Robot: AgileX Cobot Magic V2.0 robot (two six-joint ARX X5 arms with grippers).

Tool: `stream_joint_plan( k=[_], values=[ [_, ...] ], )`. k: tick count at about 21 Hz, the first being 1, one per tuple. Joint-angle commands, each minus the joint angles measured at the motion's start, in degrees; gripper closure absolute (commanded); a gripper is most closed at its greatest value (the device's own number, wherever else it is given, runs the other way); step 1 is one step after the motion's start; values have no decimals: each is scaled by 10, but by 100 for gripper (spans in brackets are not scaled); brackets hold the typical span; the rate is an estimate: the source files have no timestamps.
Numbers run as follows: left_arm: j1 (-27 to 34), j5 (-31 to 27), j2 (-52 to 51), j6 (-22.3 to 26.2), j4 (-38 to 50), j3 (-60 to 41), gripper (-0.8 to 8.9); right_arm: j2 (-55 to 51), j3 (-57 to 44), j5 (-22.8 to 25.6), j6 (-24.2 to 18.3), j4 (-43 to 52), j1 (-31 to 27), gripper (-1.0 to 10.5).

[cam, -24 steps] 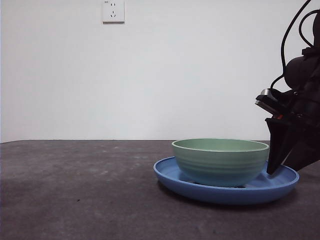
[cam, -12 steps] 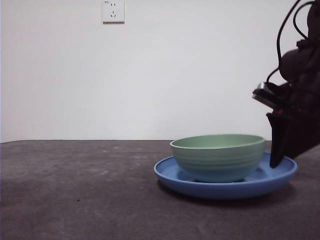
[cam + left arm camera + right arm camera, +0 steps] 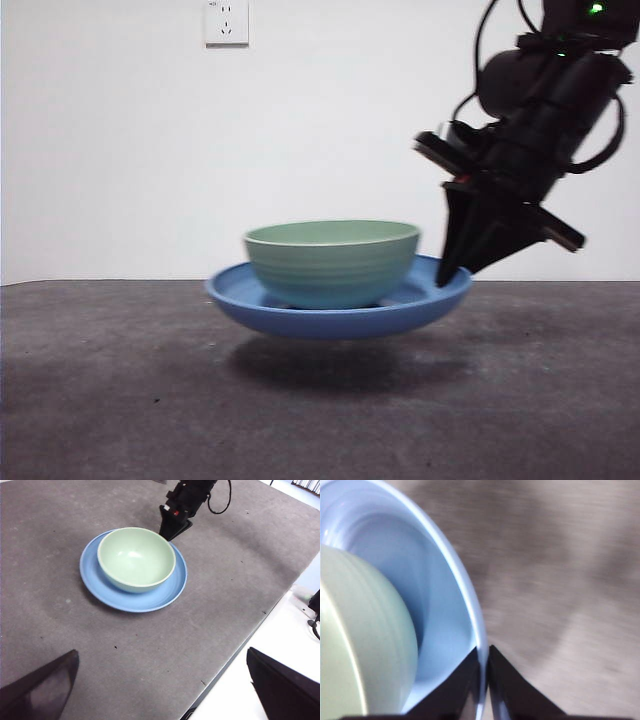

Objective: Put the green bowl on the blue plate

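Note:
The green bowl (image 3: 332,262) sits inside the blue plate (image 3: 300,318), and both hang a little above the dark table with a shadow beneath them. My right gripper (image 3: 447,275) comes down from the upper right and is shut on the plate's right rim. In the right wrist view its jaws (image 3: 484,655) pinch the blue plate's rim (image 3: 445,595), with the green bowl (image 3: 365,640) close beside. From high up, the left wrist view shows the bowl (image 3: 136,557) in the plate (image 3: 127,600) and the right gripper (image 3: 170,530) at the rim. My left gripper (image 3: 160,655) stays open, far from them.
A white wall with a power outlet (image 3: 226,21) stands behind the table. The table's edge (image 3: 235,650) runs diagonally in the left wrist view, with a white surface (image 3: 235,695) beyond it.
The plate, with the bowl in it, has risen off the table and shifted left. The right gripper holding its rim has moved up and left with it.

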Motion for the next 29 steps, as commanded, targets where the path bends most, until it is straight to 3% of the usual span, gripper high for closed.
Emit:
stream_joint_plan(
  k=[1,14,17,19,24,29],
  values=[
    [-3,1,1,0,5,7,250,18,14,-9,40,20,28,937],
    [-3,1,1,0,5,7,250,82,14,10,55,38,54,933],
    [-3,1,1,0,5,7,250,82,14,10,53,37,54,790],
    [-3,1,1,0,5,7,251,80,15,10,51,37,54,759],
    [-3,1,1,0,5,7,251,-4,15,61,23,-6,50,744],
    [-3,1,1,0,5,7,251,-156,15,96,-3,-88,52,573]
  ],
)
